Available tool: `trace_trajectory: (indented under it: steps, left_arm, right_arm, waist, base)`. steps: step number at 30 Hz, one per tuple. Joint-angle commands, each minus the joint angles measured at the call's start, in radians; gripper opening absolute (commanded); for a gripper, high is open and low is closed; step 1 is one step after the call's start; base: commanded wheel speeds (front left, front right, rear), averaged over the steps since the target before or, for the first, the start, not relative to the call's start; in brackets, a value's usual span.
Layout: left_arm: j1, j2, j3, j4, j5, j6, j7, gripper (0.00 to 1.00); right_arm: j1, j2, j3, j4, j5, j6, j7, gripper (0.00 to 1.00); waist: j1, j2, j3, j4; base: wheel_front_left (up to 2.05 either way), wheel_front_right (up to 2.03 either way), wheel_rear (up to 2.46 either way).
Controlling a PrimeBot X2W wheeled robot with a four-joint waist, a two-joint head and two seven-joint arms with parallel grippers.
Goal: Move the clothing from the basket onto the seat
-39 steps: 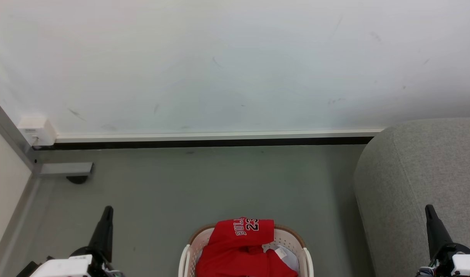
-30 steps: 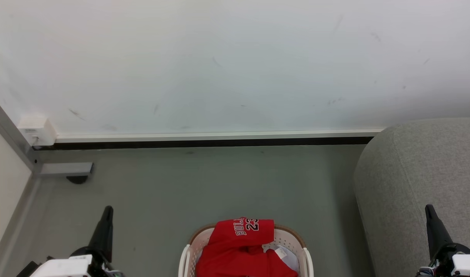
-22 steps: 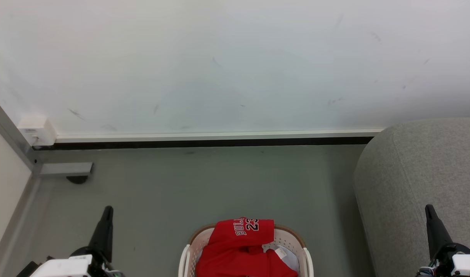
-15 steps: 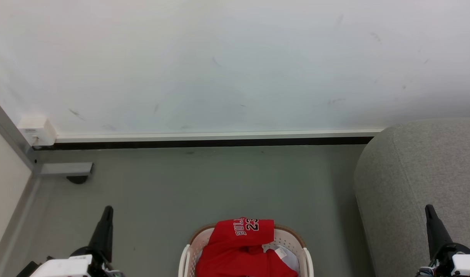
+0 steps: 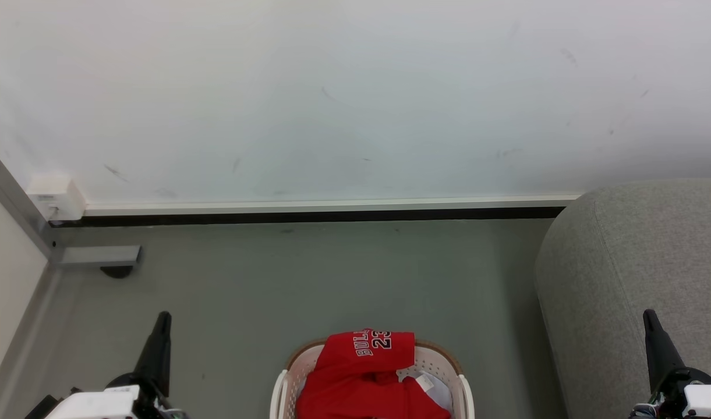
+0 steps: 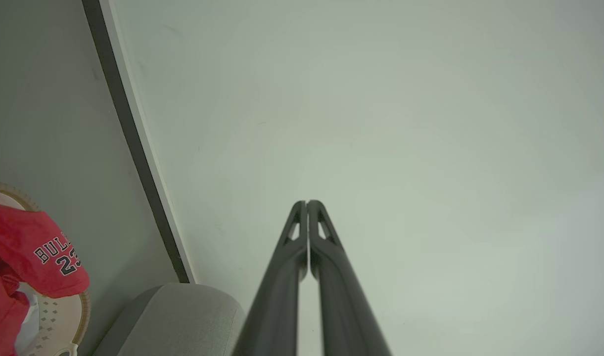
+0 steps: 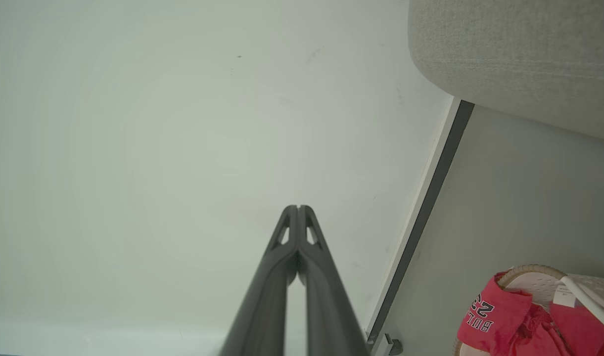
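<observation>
At bottom edge, basket [image 5: 442, 359] cut off.

"BULL" and "23" on the red jersey [image 5: 364, 372]

— What colours do you see there?
— You have a red jersey [image 5: 361, 372] with "23" lettered in white and black. Its basket [image 5: 439, 364] is cream-white, perforated and brown-rimmed.
— And around it?
— Grey sofa [image 5: 635, 262], grey-green floor [image 5: 308, 279], white wall [image 5: 355, 99].
</observation>
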Motion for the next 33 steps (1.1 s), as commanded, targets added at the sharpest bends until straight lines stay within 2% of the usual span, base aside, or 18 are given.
trace_trajectory:
  steps: [1,2,3,8,13,23,33]
  left_arm:
    - [-0.009,0.002,0.001,0.0,0.012,-0.003,0.003,0.0]
    - [-0.009,0.002,0.001,0.0,0.012,-0.003,0.003,0.0]
    - [0.0,0.0,0.0,0.0,0.0,0.0,0.0,1.0]
    - [0.016,-0.004,-0.012,0.015,0.008,0.001,-0.016,1.0]
    - [0.022,-0.004,-0.022,0.007,0.051,0.008,-0.042,1.0]
    - [0.037,-0.002,-0.045,-0.034,0.223,0.044,-0.088,1.0]
    - [0.046,-0.001,-0.079,-0.058,0.442,0.08,-0.129,1.0]
  right_arm:
    - [-0.012,-0.007,-0.003,-0.003,0.002,0.0,0.002,0.0]
    - [-0.012,-0.007,-0.003,-0.003,0.002,0.0,0.002,0.0]
    - [0.0,0.0,0.0,0.0,0.0,0.0,0.0,1.0]
    - [0.017,0.007,0.012,0.014,-0.012,0.0,-0.016,1.0]
    - [0.025,0.006,0.021,0.006,-0.08,0.0,-0.041,1.0]
    - [0.045,0.004,0.046,-0.035,-0.292,0.0,-0.088,1.0]
    - [0.058,-0.002,0.081,-0.067,-0.564,0.0,-0.13,1.0]
  waist:
    - [0.0,0.0,0.0,0.0]
    - [0.0,0.0,0.0,0.0]
    - [0.0,0.0,0.0,0.0]
    - [0.0,0.0,0.0,0.0]
    - [0.0,0.0,0.0,0.001]
    - [0.0,0.0,-0.001,0.006]
    - [0.0,0.0,-0.003,0.009]
  base:
    - [0.0,0.0,0.0]
    - [0.0,0.0,0.0]
    - [0.0,0.0,0.0]
    - [0.0,0.0,0.0]
    - [0.0,0.0,0.0]
    - [0.0,0.0,0.0]
    - [0.0,0.0,0.0]
